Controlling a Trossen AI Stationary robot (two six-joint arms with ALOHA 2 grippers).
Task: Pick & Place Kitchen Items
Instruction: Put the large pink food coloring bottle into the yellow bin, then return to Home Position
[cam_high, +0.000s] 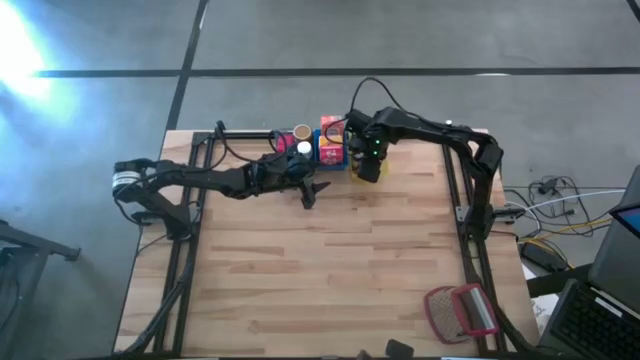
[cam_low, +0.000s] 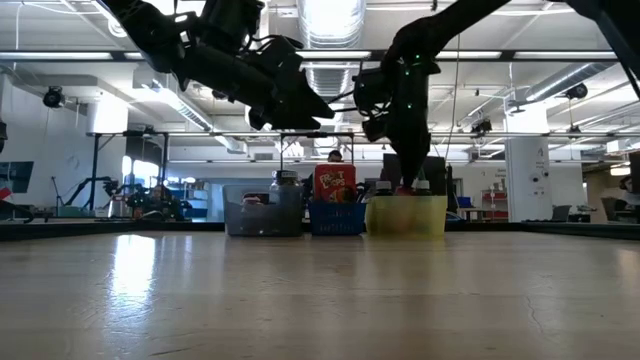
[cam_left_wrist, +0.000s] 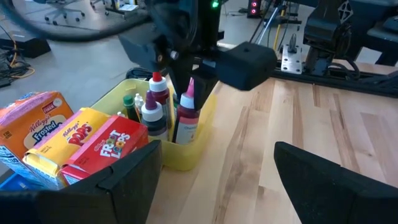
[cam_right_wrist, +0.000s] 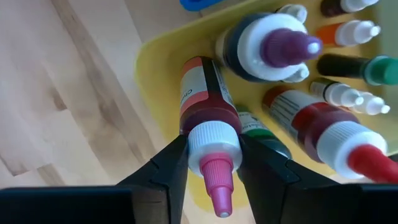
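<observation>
My right gripper (cam_right_wrist: 213, 168) points down over the yellow bin (cam_low: 405, 217) and is still part open around a small dark-red bottle (cam_right_wrist: 202, 102) with a white collar and a pink nozzle. The bottle's lower part is inside the bin among several other small bottles (cam_right_wrist: 323, 124). From the left wrist view, the same bottle (cam_left_wrist: 185, 121) stands at the bin's near corner. My left gripper (cam_high: 312, 190) hovers open above the table just in front of the bins, with nothing between its fingers. My right gripper has the bottle's white collar (cam_right_wrist: 213, 138), just under the pink nozzle, between its two fingers. The fingers come from above, pointing down. The bottle stays roughly upright, nozzle up, its body down inside the yellow bin; whether its base rests on the bin's floor is hidden.
A blue bin (cam_low: 335, 218) with cereal boxes (cam_left_wrist: 81, 140) and a grey bin (cam_low: 263, 218) stand in a row beside the yellow one at the table's far edge. A red-framed mesh object (cam_high: 460, 310) lies at the near right corner. Bare wood stretches between.
</observation>
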